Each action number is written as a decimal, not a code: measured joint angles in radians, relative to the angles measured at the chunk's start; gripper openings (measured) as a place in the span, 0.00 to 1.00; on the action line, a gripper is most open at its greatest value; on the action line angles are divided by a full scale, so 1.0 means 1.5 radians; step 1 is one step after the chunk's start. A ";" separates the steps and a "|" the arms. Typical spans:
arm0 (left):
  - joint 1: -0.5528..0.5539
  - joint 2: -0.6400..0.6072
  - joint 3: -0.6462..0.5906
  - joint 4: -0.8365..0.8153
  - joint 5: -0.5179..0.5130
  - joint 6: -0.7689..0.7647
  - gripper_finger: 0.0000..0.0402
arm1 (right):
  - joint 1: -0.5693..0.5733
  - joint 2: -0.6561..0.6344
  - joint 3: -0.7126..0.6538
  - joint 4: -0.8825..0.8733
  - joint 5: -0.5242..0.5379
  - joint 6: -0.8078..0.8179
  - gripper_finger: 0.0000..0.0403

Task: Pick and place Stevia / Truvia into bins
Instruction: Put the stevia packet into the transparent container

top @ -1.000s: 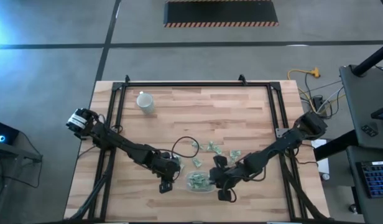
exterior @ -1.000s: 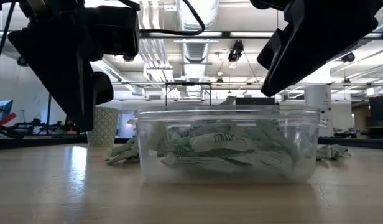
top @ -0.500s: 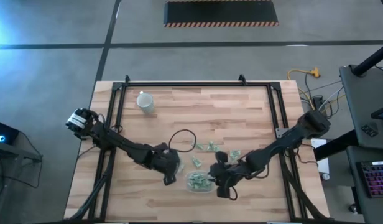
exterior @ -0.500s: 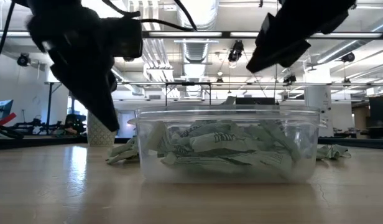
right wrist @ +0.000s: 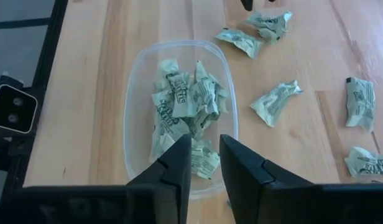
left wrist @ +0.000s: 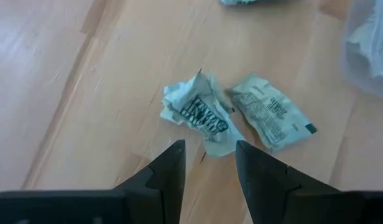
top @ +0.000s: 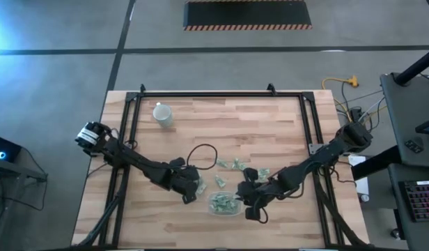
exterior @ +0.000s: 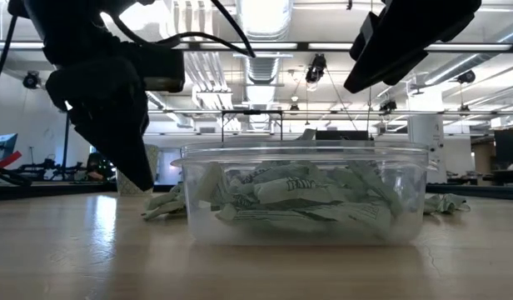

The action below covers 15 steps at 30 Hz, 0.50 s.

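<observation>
Crumpled green packet (left wrist: 198, 114) lies just ahead of the left gripper (left wrist: 209, 163), fingers apart and empty; it should straddle that packet alone, sparing its neighbour (left wrist: 270, 117).

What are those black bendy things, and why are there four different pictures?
They are two robot arms at a wooden table. One camera looks down from above, one sits at table height, and one rides on each arm's wrist.

The little green-and-white paper packets are sweetener sachets. Some already lie in the clear plastic bin; others are loose on the table, and a white cup stands far off.

The left end effector hangs open just above a crumpled sachet, holding nothing. The right end effector hangs above the bin, its fingers a little apart, also empty.
</observation>
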 joint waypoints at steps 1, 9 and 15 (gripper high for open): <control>0.000 0.000 -0.002 0.008 0.000 0.000 0.31 | 0.000 0.000 0.000 -0.001 0.000 0.000 0.18; 0.003 0.000 -0.052 0.114 0.002 0.018 0.31 | 0.000 0.000 -0.002 -0.002 0.003 -0.002 0.16; 0.005 0.000 -0.081 0.126 0.007 0.016 0.31 | 0.000 0.000 -0.004 -0.003 0.005 -0.002 0.16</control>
